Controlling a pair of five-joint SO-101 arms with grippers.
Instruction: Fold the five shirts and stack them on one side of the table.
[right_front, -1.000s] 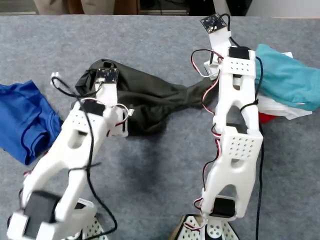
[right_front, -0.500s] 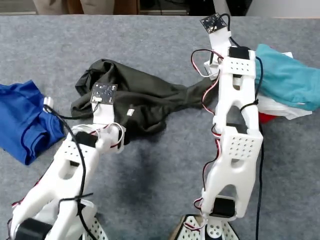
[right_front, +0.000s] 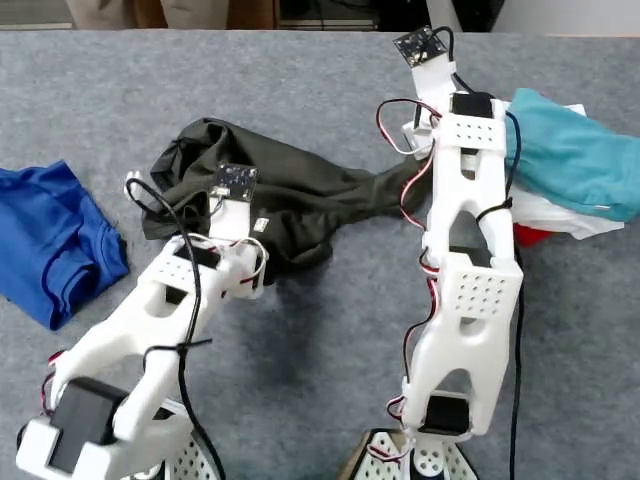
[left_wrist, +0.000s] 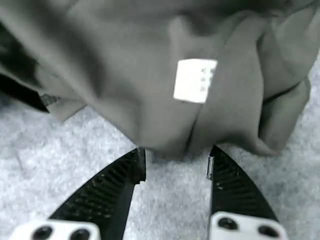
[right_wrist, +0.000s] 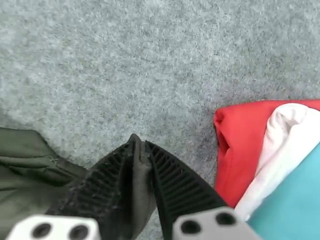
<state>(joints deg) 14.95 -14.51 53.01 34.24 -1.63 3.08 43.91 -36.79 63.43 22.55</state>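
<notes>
Swinging rightward over the last half second, the left arm now has its wrist above the near part of the dark olive shirt (right_front: 300, 190), which sprawls crumpled mid-table; the right arm has barely shifted. The left gripper (left_wrist: 176, 155) is about half open, its fingers low over the grey table (right_front: 320, 90) at the shirt's near edge, with a white tag (left_wrist: 195, 80) just beyond them. The right gripper (right_wrist: 140, 145) is clenched on a strip of the olive shirt's right end. A blue shirt (right_front: 45, 240) lies crumpled at the left. A teal shirt (right_front: 575, 150), white shirt (right_front: 560, 215) and red shirt (right_wrist: 240, 145) are piled at the right.
</notes>
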